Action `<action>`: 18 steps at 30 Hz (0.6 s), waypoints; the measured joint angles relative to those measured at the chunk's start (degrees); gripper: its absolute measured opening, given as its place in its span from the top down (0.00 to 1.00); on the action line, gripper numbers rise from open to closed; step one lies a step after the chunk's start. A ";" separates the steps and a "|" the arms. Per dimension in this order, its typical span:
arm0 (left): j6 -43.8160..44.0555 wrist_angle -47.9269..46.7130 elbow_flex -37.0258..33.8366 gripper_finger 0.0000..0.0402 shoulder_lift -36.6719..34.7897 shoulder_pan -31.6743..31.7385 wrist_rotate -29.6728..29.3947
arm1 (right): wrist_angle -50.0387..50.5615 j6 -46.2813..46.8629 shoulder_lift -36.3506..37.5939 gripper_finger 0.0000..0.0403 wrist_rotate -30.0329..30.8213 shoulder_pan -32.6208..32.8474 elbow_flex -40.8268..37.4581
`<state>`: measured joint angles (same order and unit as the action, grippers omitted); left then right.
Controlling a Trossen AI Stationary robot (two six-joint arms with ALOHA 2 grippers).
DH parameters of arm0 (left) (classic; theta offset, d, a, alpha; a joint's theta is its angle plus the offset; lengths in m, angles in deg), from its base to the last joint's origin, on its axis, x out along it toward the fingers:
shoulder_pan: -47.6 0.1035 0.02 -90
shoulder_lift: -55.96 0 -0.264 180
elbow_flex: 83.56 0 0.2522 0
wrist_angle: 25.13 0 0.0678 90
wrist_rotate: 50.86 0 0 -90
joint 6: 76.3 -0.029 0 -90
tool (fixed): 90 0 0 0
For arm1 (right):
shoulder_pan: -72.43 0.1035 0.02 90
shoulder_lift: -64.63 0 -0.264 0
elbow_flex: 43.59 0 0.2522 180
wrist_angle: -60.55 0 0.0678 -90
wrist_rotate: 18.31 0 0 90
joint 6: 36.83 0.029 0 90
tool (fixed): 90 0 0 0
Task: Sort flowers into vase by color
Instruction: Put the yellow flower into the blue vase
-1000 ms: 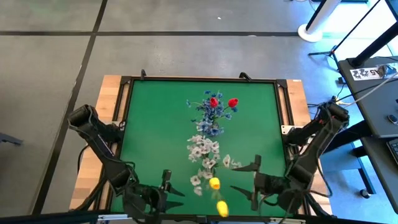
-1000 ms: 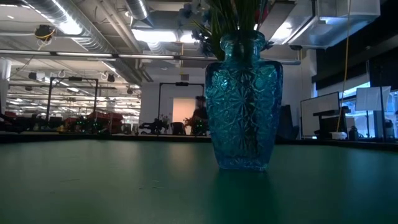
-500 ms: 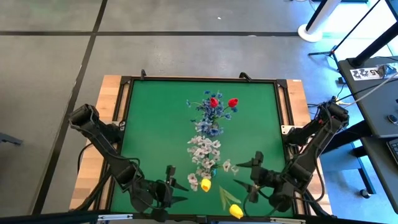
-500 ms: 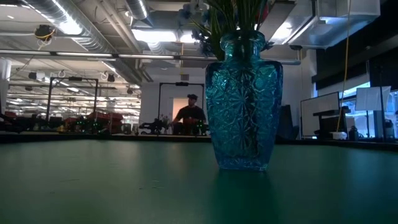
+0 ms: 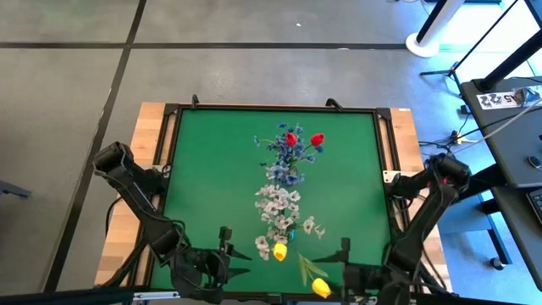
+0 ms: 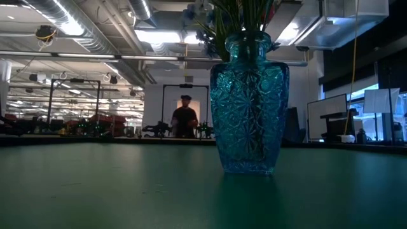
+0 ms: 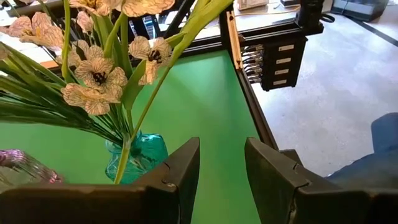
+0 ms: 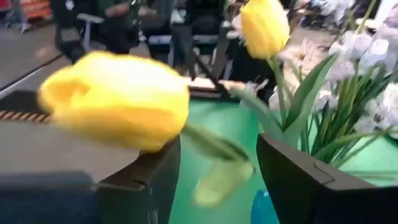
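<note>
A blue glass vase at the table's middle holds blue sprays and two red tulips. Nearer stands a teal vase with white flowers and an upright yellow tulip. A second yellow tulip leans out toward the near right. My right gripper is open, its fingers on either side of that tulip's stem, with the bloom over one finger. My left gripper is open beside the white flowers, with nothing between its fingers. My right gripper comes level from the table's right at the leaning yellow tulip, just below the bloom. The picture is blurred there, so I cannot tell whether a finger touches the stem or the bloom.
The table's black frame and wooden side boards run along its edges. The green mat lies bare to the left and right of the flowers. A person stands in the room far behind the table.
My right gripper has moved toward the table's near edge and down, up to the leaning yellow tulip. That tulip's bloom swung toward the right about half a second ago and has stayed there since. The upright yellow tulip has shifted left and the white flowers have moved a little; the blue vase and its flowers have kept still.
</note>
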<state>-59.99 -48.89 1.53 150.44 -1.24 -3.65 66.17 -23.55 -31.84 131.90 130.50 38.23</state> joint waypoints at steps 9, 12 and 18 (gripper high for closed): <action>0.07 -0.52 0.00 0.69 0.00 -0.03 0.00 | -6.94 -1.33 -1.31 0.48 4.95 -6.69 0.00; 0.21 -0.51 0.00 0.69 0.00 -0.11 -0.37 | -6.85 -1.25 -1.29 0.48 6.70 -8.93 0.02; 3.77 -4.13 0.00 0.69 -0.59 -0.28 -1.94 | -4.80 2.12 -1.29 0.48 2.70 -9.81 0.02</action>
<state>-56.23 -53.02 1.53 149.84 -1.52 -5.59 61.37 -21.44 -33.13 134.60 120.70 38.25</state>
